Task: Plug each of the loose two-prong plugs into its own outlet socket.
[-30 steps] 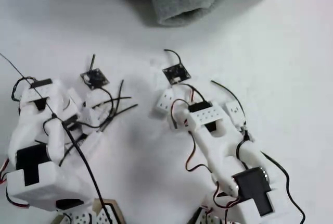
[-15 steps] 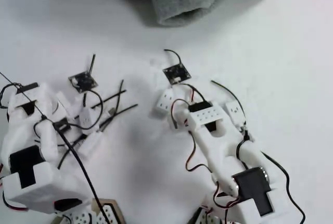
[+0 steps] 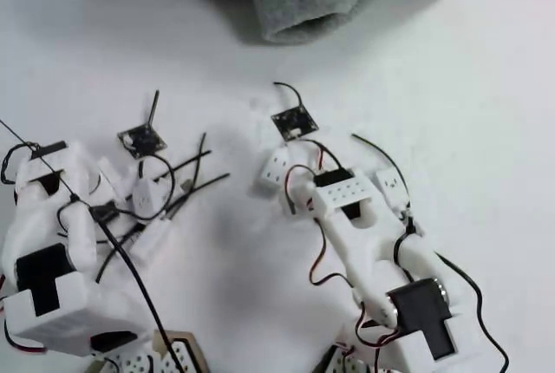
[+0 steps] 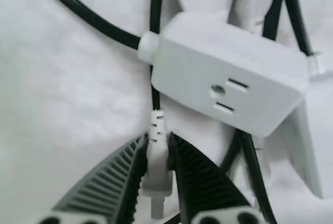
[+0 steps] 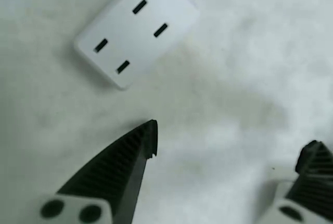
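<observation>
While clamped on a plug (image 4: 157,169), left gripper (image 4: 156,148) beside an outlet socket (image 4: 229,86); right gripper (image 5: 231,140) agape.

Left gripper (image 4: 156,140) fingers pinch a plug (image 4: 157,176); right gripper (image 5: 231,143) fingers gape wide.

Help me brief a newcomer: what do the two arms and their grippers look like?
Both the left arm and right arm are chunky white plastic with black motor blocks. Thin red and black wires loop along the right arm. The left gripper and right gripper have dark, ribbed fingers tapering to points.
</observation>
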{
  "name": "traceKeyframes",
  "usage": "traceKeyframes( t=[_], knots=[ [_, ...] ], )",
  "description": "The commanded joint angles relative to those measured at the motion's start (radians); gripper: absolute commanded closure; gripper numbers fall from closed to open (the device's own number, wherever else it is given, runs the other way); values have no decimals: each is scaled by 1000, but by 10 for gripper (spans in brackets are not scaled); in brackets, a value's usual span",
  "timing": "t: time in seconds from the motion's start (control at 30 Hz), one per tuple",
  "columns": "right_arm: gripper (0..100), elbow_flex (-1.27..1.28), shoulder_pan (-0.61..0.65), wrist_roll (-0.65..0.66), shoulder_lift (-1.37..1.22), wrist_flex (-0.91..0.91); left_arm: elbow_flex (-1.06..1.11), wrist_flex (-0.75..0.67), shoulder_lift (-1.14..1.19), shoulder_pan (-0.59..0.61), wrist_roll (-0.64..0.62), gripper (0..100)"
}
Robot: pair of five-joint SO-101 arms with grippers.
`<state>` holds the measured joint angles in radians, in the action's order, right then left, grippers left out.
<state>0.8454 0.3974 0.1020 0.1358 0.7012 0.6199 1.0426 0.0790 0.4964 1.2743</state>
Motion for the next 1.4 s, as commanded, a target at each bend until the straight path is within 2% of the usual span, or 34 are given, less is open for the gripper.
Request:
traceKeyframes(
  t=[0.0, 0.13, 0.43, 0.6, 0.77, 0.97, 1.07, 1.17, 1.37],
  knots=[
    [587, -3, 8, 5, 39, -13, -58, 3, -13, -54, -5, 976],
    [587, -5, 4, 5, 39, -13, -253, 109, -13, -157, -215, 976],
    [587, -5, 1, 9, 39, -15, -954, 496, -13, -415, -783, 976],
    [587, -5, 1, 11, 39, -24, -1261, 606, -12, -519, -1054, 976],
    [587, -5, 1, 11, 39, -24, -1424, 664, -10, -556, -1392, 976],
    [587, -5, 1, 11, 39, -24, -1481, 664, -12, -631, -1728, 976],
    [587, -5, 1, 11, 39, -24, -1482, 655, -12, -687, -1837, 976],
    [587, -5, -1, 11, 39, -24, -1488, 655, -12, -745, -1841, 976],
    [587, -5, -1, 11, 39, -24, -1496, 687, -12, -734, -1847, 976]
  ],
)
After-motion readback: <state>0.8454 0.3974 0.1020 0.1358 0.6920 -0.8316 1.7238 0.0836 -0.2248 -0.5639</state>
